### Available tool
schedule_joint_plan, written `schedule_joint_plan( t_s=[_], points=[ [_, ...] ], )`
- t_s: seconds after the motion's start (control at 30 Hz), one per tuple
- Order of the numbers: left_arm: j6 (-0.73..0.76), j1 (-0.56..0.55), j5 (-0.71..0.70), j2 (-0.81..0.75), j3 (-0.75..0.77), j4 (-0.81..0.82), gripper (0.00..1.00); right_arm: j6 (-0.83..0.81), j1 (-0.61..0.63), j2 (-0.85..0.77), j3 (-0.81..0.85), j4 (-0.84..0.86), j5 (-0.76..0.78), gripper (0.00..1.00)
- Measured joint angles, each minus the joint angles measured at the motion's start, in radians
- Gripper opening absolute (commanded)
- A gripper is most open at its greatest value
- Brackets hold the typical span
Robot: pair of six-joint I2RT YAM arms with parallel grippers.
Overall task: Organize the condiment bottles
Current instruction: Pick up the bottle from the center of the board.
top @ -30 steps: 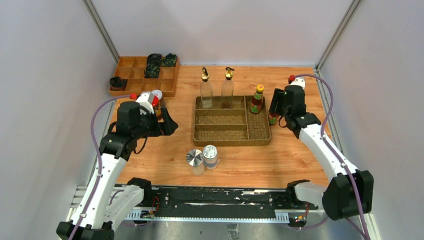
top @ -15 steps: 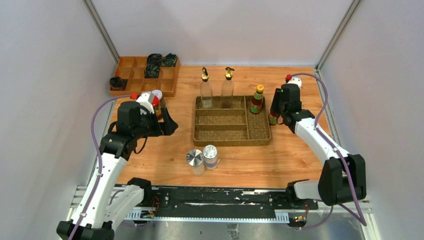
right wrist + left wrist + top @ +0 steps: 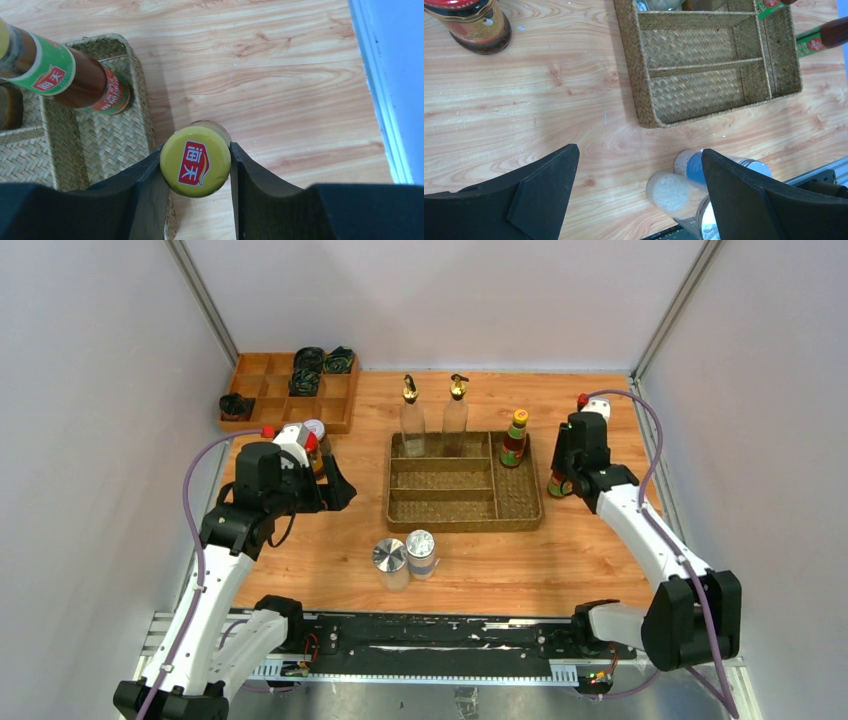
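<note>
My right gripper (image 3: 563, 476) (image 3: 196, 149) is shut on the yellow cap of a dark sauce bottle (image 3: 195, 162) standing on the wood just right of the wicker tray (image 3: 465, 521). The second sauce bottle (image 3: 515, 438) stands in the tray's right compartment. Two clear gold-spouted bottles (image 3: 411, 420) (image 3: 455, 415) stand at the tray's back. My left gripper (image 3: 330, 485) (image 3: 639, 155) is open and empty, left of the tray. A red-lidded jar (image 3: 474, 25) sits just behind it, with a white-lidded jar (image 3: 314, 427) beyond. Two silver-lidded shakers (image 3: 389, 558) (image 3: 421, 550) stand in front of the tray.
A wooden divided box (image 3: 262, 385) with dark cloth bundles sits at the back left. The blue-grey side wall (image 3: 395, 75) runs close on the right of the held bottle. The black rail (image 3: 430, 645) lines the near edge.
My right gripper has shifted slightly right and nearer with the sauce bottle, a little away from the tray's edge. The left arm has not moved.
</note>
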Motion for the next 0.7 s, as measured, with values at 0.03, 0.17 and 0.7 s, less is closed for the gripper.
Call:
schedule_joint_plan(
  t_s=[0.03,0.17,0.7],
  points=[
    [0.000,0.000,0.000,0.000,0.000,0.000,0.99,-0.004,0.000,-0.014,0.000,-0.016,0.008,0.34],
    [0.000,0.000,0.001,0.000,0.000,0.000,0.99,-0.016,0.000,-0.071,0.001,-0.069,0.040,0.33],
    [-0.003,0.000,0.011,-0.010,-0.001,0.000,0.99,0.003,-0.004,-0.380,-0.005,-0.312,0.102,0.30]
  ],
)
